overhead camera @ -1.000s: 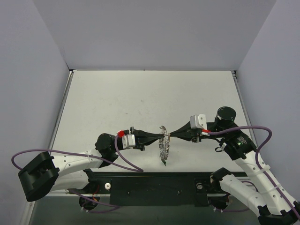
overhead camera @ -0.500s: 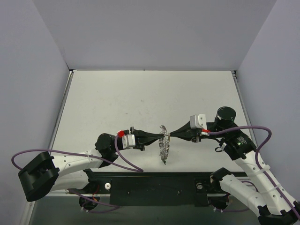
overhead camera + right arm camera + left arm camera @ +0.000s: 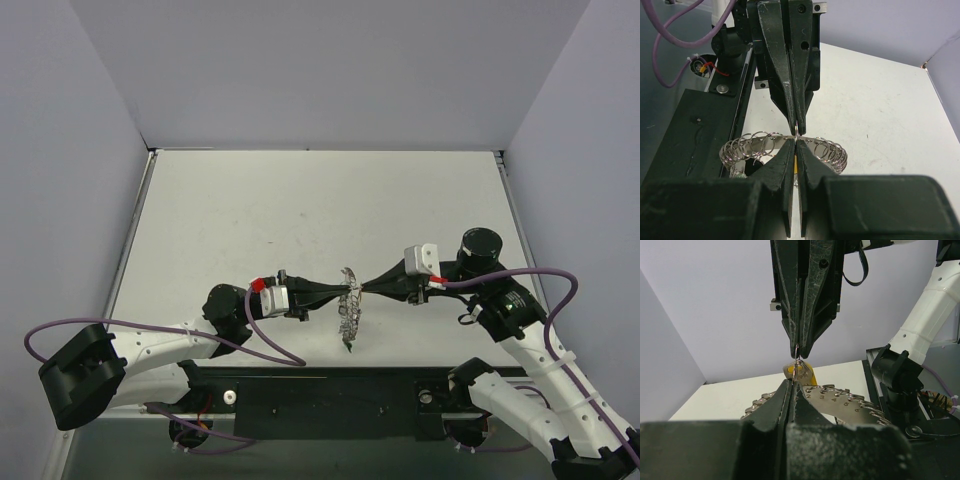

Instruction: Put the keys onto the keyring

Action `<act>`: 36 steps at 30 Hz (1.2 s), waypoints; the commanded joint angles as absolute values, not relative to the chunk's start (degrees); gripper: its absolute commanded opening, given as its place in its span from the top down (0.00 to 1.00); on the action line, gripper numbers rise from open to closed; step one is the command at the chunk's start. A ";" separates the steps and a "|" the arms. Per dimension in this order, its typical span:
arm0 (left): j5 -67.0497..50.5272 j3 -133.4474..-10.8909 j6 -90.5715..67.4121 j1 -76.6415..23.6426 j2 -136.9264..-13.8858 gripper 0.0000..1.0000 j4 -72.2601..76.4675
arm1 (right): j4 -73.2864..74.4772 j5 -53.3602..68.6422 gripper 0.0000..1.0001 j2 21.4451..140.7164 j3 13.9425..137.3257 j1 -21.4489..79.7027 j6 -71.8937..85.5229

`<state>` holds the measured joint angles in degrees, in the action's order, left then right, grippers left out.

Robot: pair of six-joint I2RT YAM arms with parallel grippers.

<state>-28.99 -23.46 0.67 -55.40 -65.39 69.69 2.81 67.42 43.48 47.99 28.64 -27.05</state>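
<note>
Both arms meet tip to tip over the near middle of the white table. The left gripper comes in from the left and the right gripper from the right, along one line.

The large, thin silvery-grey keyring with its scalloped, coiled rim stands on edge between them. Its plane lies across that line and, as we judge it, it is off the tabletop.

Both pairs of jaws are pressed together. In the left wrist view they nip the same small wire loop from opposite ends, just at the keyring's upper rim. We cannot tell whether that loop belongs to the rim or to a key.

The yellow-headed key sits just behind the pinch, touching the rim. The green-headed key dangles at the ring's lowest point. We find no blue key in any view.

Neither arm is nearer, since each is already at the loop. We judge that the coming move turns on sliding that loop along the rim, so any pull should follow the grippers' shared axis.

There is plenty of bare table behind and to both sides. The black base rail lies close below the hanging key.
</note>
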 commanded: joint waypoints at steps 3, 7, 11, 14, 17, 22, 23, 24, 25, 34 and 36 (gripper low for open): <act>-29.80 -25.22 0.35 -55.28 -64.60 1.00 74.62 | -1.41 68.20 1.00 44.30 47.11 29.62 -25.84; -29.88 -25.14 0.35 -55.28 -64.69 1.00 74.88 | -1.14 67.85 1.00 44.38 47.11 29.71 -25.66; -29.80 -25.05 0.35 -55.37 -64.60 1.00 75.15 | -0.27 67.59 1.00 44.47 47.46 29.71 -25.66; -29.97 -24.96 0.35 -55.28 -64.51 1.00 75.23 | -0.18 67.15 1.00 44.56 47.55 29.71 -25.66; -29.97 -25.05 0.35 -55.37 -64.51 1.00 75.32 | 1.93 67.06 1.00 44.65 47.72 29.71 -25.66; -30.06 -25.05 0.35 -55.20 -64.60 1.00 75.32 | 1.93 66.80 1.00 44.82 47.72 29.88 -25.40; -30.23 -25.14 0.35 -55.20 -64.60 1.00 75.32 | 1.93 66.80 1.00 44.91 47.81 29.88 -25.23; -30.15 -25.14 0.35 -55.20 -64.60 1.00 75.32 | 1.93 66.71 1.00 44.83 47.73 29.97 -25.14; -30.15 -25.14 0.35 -55.20 -64.69 1.00 75.32 | 1.93 66.71 1.00 44.82 47.72 30.06 -25.05; -30.23 -25.05 -1.32 -55.02 -64.60 1.00 75.32 | 2.20 66.45 1.00 44.82 47.72 30.15 -24.96; -30.06 -25.14 -1.41 -55.02 -64.60 1.00 75.32 | 2.20 66.36 1.00 44.82 47.72 30.15 -24.96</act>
<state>-29.82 -23.46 0.01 -55.27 -65.41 69.60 2.46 65.98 44.40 47.72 29.71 -25.45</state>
